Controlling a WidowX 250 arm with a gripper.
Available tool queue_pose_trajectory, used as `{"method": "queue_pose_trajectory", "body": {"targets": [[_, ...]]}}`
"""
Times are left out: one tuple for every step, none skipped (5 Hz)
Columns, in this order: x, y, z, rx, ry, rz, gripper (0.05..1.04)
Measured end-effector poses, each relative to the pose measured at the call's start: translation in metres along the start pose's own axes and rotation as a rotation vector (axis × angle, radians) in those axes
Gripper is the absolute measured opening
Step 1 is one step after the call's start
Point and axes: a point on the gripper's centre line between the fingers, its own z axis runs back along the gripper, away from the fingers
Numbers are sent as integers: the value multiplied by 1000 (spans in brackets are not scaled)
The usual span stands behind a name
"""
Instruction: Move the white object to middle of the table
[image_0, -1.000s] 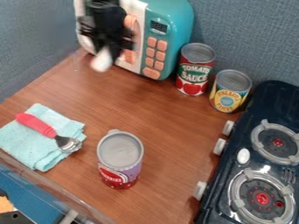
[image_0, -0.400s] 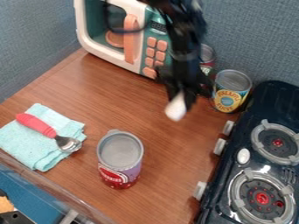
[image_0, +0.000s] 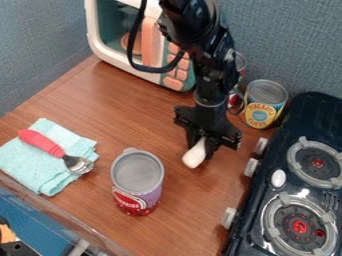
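My gripper (image_0: 201, 145) hangs over the right-centre part of the wooden table (image_0: 127, 120), to the right of and a little behind the purple and red can. It is shut on the white object (image_0: 194, 156), a small rounded piece whose lower end sticks out below the fingers, tilted down to the left. The upper end of the white object is hidden between the fingers. Whether its lower end touches the table I cannot tell.
The purple and red can (image_0: 137, 181) stands left of the gripper. A teal cloth (image_0: 43, 165) with a red-handled spoon (image_0: 43, 142) lies at the left. Behind are a toy microwave (image_0: 120, 56) and a yellow can (image_0: 264, 104). A dark stove (image_0: 294, 185) borders the right.
The arm has swung from the microwave's front toward the right and forward over the table, carrying the white object with it. The can, cloth and spoon have stayed put.
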Motion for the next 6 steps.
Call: {"method": "queue_pose_trajectory", "body": {"targets": [[-1, 14, -2, 18, -3, 42, 321], [-2, 32, -3, 33, -4, 99, 390], [-4, 37, -2, 43, 20, 102, 680], [-5, 38, -1, 56, 26, 101, 972], [-8, 35, 0, 67, 44, 74, 1006], [-6, 35, 31, 74, 42, 24, 1001]]}}
